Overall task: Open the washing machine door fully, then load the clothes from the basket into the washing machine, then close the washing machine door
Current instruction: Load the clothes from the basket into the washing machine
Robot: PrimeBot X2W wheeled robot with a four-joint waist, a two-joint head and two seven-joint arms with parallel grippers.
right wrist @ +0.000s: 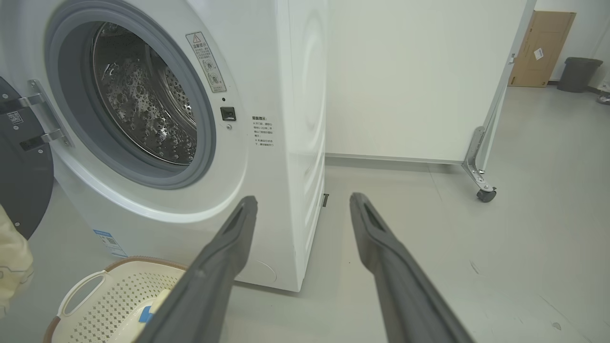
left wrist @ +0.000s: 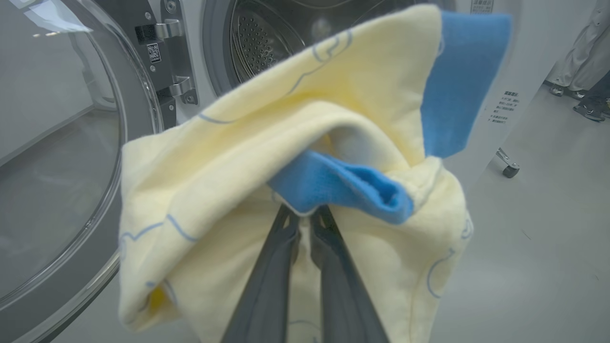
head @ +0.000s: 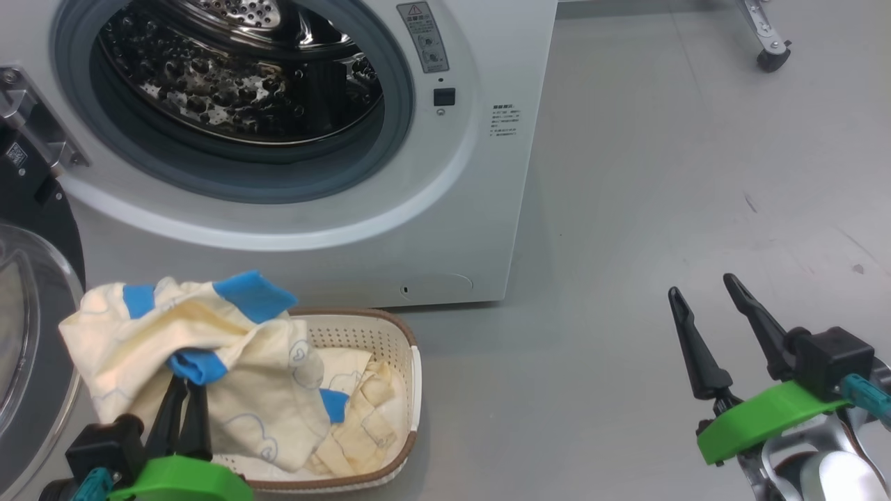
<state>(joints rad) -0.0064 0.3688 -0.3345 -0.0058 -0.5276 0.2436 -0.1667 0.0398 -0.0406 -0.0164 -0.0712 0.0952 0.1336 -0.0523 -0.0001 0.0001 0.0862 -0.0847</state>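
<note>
Clothes (head: 153, 334) (left wrist: 214, 190), pale yellow with blue cuffs and faint blue outline prints, are clamped in the left end effector (head: 185, 381) (left wrist: 305, 215). Its two dark fingers are pressed together on a blue cuff, their tips buried in the fabric. The cloth is bunched over and around the tips and droops on both sides of them. Below and to the right of this end effector sits the basket (head: 412, 362) (right wrist: 95, 305) on the floor (head: 661, 174); the hanging cloth is held up clear of it, and more pale fabric lies on the basket's bottom.

To the left of the left end effector, close by, stands the washing machine door (head: 35, 334) (left wrist: 57, 166), swung wide on its hinge, its clear glass bowl facing the arm. Ahead of the end effector, beyond the lifted cloth, is the washing machine (head: 452, 209) (right wrist: 295, 95), its grey rubber ring and steel drum (head: 237, 83) exposed.

The right end effector (head: 702, 287) (right wrist: 303, 200) has its fingers spread well apart and grips nothing. It hangs over bare floor, well apart from the basket, and points past the machine's right front corner. Far beyond the left end effector, a person's legs (left wrist: 586, 57) stand on the floor.
</note>
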